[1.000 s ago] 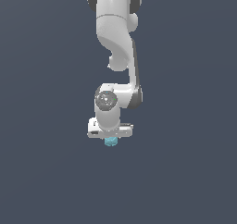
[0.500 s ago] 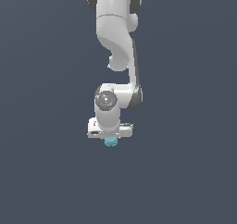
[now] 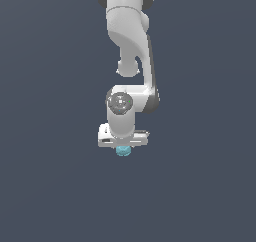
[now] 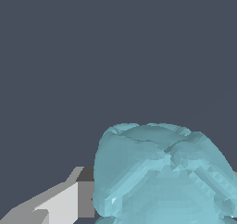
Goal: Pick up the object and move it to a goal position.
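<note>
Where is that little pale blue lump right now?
In the exterior view, the small cyan-blue faceted lump sits near the centre, just under the white tool.

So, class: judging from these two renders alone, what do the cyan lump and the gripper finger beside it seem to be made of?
The cyan lump looks like a glossy, slightly translucent plastic or glass: pale highlights glint along its faceted ridges, though a simulator render leaves the material open. The gripper finger looks like matte white painted plastic or metal, with flat, evenly shaded faces and no shine.
</note>
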`<state>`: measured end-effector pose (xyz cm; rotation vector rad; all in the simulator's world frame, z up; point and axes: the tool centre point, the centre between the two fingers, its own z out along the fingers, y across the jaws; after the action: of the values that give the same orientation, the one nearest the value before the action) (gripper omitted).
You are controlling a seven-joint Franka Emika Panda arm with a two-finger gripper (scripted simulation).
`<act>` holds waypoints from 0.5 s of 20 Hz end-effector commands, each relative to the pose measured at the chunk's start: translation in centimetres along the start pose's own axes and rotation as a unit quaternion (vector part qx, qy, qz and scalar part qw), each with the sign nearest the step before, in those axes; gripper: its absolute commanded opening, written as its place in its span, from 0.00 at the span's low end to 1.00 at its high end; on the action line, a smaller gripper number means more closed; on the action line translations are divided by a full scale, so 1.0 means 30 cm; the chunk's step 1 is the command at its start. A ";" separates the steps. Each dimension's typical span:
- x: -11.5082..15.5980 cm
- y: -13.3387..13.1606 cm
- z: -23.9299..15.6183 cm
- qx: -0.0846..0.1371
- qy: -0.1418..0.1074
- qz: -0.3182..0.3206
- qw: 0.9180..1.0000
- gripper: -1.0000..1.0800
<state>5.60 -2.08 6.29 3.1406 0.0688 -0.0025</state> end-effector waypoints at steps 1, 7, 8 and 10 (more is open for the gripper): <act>0.005 -0.040 -0.055 0.000 0.001 -0.001 1.000 0.00; 0.016 -0.170 -0.234 0.000 0.001 -0.001 1.000 0.00; 0.018 -0.194 -0.267 0.000 0.001 -0.001 1.000 0.00; 0.023 -0.242 -0.334 0.000 0.001 -0.001 1.000 0.00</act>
<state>5.97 4.11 14.76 3.1402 0.0708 0.0000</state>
